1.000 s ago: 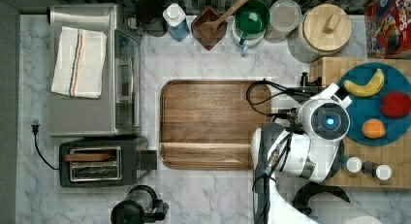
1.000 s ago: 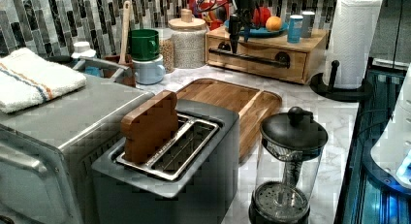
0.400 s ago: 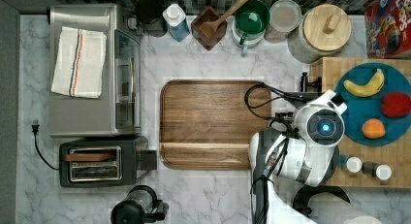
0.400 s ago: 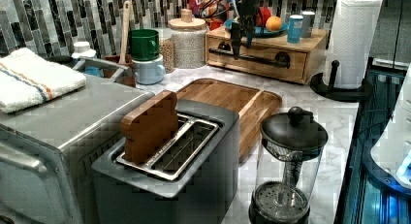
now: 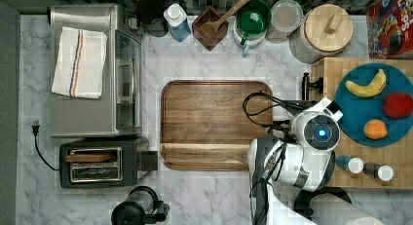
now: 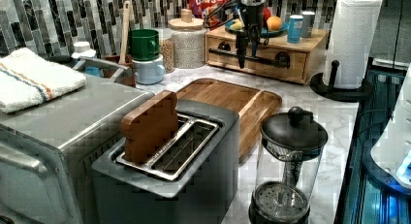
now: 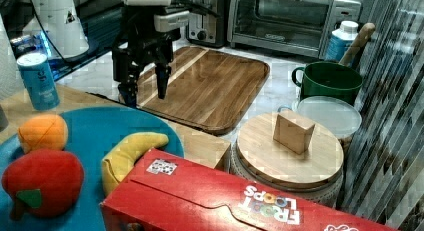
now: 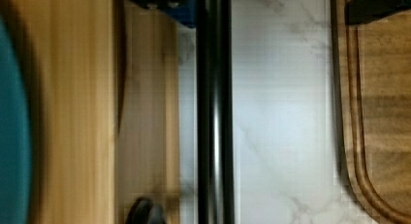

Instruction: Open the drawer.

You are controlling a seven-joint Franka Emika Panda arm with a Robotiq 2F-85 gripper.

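Observation:
The drawer (image 6: 265, 65) is the front of the light wooden box at the counter's back in the left view, and it looks closed. Its long black bar handle (image 6: 271, 62) runs across it on two black mounts. My gripper (image 6: 246, 56) hangs at the handle, fingers pointing down and open. In the wrist view the handle (image 8: 213, 112) runs between my fingertips (image 8: 160, 0), closer to the one on the drawer (image 8: 145, 117) side. In the right view my gripper (image 7: 145, 95) stands open just off the box's edge. From above, the arm (image 5: 319, 132) covers most of the handle.
A dark wooden tray (image 5: 214, 122) lies on the marble counter right beside the drawer. A blue plate (image 5: 360, 113) with toy fruit sits on top of the box. A paper towel roll (image 6: 351, 37) stands beside the box, with jars (image 5: 326, 30) along the back wall.
My gripper has come down a little in front of the box, at about the level of the bar handle. Its fingers stay open.

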